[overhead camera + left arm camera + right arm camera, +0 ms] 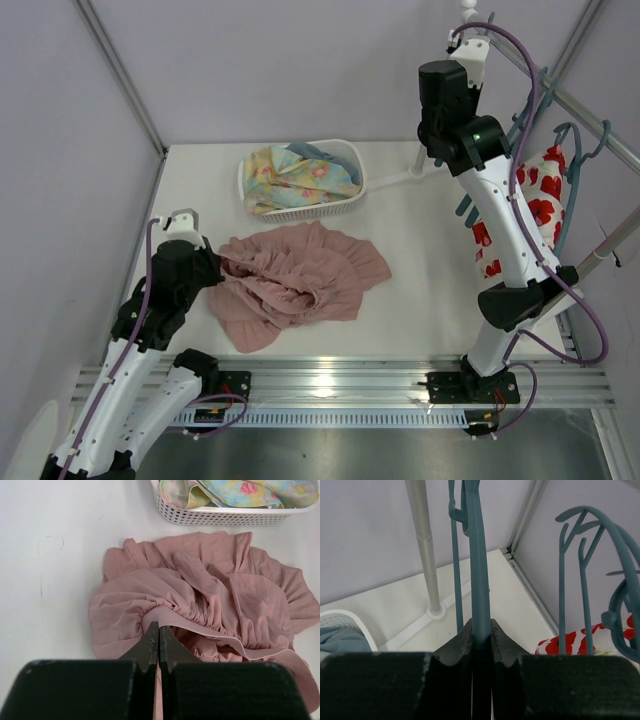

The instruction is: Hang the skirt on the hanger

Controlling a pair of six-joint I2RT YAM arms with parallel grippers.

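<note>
The dusty-pink skirt (300,280) lies crumpled on the white table in front of the basket. In the left wrist view its gathered waistband (200,615) runs across the middle. My left gripper (222,268) is at the skirt's left edge. It is shut on the waistband fabric (158,630), with pink cloth between the jaws. My right gripper (481,630) is raised at the back right and is shut on a bar of a teal hanger (479,570). In the top view the right arm mostly hides that hanger, and a teal piece (464,209) shows beside the arm.
A white basket (350,185) holding the pastel floral cloth (295,175) stands behind the skirt and also shows in the left wrist view (225,516). Several more teal hangers (582,570) and a white cloth with red flowers (540,195) hang on the right. A grey pole (422,545) stands on the table.
</note>
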